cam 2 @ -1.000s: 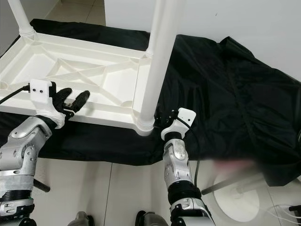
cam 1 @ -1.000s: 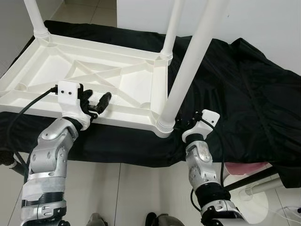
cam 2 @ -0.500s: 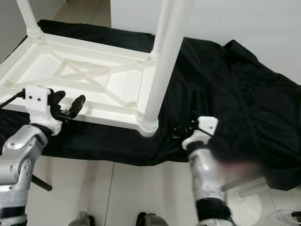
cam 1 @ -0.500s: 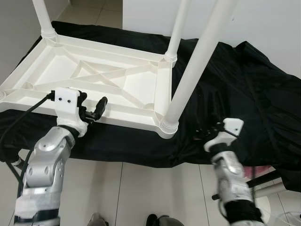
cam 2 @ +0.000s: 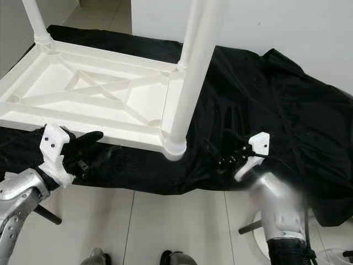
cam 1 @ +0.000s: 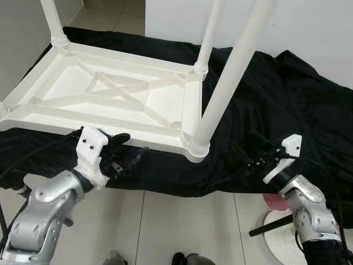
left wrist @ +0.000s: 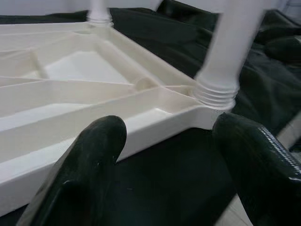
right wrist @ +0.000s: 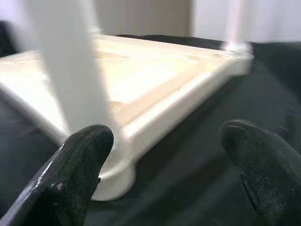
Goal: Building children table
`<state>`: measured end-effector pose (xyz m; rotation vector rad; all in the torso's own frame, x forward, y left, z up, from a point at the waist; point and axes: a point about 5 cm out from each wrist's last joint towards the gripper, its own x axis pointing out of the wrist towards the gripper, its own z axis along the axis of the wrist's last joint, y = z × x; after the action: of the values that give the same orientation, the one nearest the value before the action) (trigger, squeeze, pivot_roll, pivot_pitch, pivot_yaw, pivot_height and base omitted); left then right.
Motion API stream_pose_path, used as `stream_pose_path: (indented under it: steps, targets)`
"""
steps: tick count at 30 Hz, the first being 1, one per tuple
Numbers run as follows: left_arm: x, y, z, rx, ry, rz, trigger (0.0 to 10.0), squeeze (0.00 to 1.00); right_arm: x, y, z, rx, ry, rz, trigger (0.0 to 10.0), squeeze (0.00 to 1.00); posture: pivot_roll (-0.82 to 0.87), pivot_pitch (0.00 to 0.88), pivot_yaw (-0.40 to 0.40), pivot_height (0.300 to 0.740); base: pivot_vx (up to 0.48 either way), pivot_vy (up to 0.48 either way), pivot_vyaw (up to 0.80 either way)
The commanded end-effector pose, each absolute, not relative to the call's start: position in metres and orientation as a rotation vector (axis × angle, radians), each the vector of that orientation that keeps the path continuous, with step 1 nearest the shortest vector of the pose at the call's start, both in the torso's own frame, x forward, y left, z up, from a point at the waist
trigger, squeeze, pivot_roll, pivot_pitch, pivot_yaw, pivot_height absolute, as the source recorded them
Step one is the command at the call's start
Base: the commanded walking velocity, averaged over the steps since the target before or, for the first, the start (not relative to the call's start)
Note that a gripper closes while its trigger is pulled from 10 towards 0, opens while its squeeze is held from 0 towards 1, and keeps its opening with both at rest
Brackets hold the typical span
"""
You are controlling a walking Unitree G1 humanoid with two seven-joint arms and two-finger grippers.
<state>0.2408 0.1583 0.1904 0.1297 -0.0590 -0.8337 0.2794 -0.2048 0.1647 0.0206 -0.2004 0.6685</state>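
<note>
A white plastic children's table [cam 1: 83,117] lies upside down on a black cloth [cam 1: 287,99]. Three white legs stand up from it: the far left leg [cam 1: 53,19], the far right leg [cam 1: 211,27] and the near right leg [cam 1: 229,83]. My left gripper [cam 1: 135,144] hovers open just short of the table's near rim, over the cloth's front edge, holding nothing. In the left wrist view its fingers [left wrist: 94,155] frame the near right leg's base [left wrist: 216,92]. My right gripper [cam 1: 255,162] is open over the cloth, to the right of that leg, also empty.
The cloth drapes over a low surface and hangs down to a pale tiled floor [cam 1: 182,221]. A white round base [cam 1: 278,234] with a dark rod lies on the floor at lower right. A white wall [cam 1: 309,33] rises behind.
Both arms have drawn back from the table. The left gripper moved back from the near rim toward me. The right gripper swung right, away from the near right leg's base.
</note>
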Motion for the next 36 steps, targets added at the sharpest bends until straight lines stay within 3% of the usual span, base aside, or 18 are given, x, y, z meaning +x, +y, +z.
stream_pose_path:
  steps: [1, 8, 14, 24, 27, 36]
  targets:
    - [0.232, 0.148, 0.189, 0.115, -0.034, -0.958, 10.0, 0.0, 0.275, -0.202, 0.163, 0.019, -0.167, 0.736, 10.0, 0.0, 0.09, 0.1, -0.091, 0.74, 0.0, 0.0, 0.0]
    - [0.227, 0.14, 0.186, 0.141, -0.025, -1.01, 10.0, 0.0, 0.277, -0.192, 0.169, 0.004, -0.161, 0.82, 10.0, 0.0, 0.09, 0.103, -0.088, 0.74, 0.0, 0.0, 0.0]
    - [0.242, 0.139, 0.185, 0.151, -0.04, -0.948, 10.0, 0.0, 0.285, -0.171, 0.172, 0.001, -0.17, 0.88, 10.0, 0.0, 0.09, 0.111, -0.093, 0.74, 0.0, 0.0, 0.0]
    - [0.253, 0.145, 0.184, 0.121, -0.039, -0.887, 10.0, 0.0, 0.291, -0.162, 0.173, 0.001, -0.171, 0.913, 10.0, 0.0, 0.09, 0.121, -0.091, 0.74, 0.0, 0.0, 0.0]
    - [0.262, 0.133, 0.191, 0.125, -0.085, -0.891, 10.0, 0.0, 0.307, -0.146, 0.169, -0.021, -0.16, 0.921, 10.0, 0.0, 0.1, 0.129, -0.102, 0.74, 0.0, 0.0, 0.0]
    - [0.255, 0.115, 0.196, 0.13, -0.121, -0.99, 10.0, 0.0, 0.323, -0.136, 0.168, -0.033, -0.157, 0.884, 10.0, 0.0, 0.1, 0.132, -0.115, 0.74, 0.0, 0.0, 0.0]
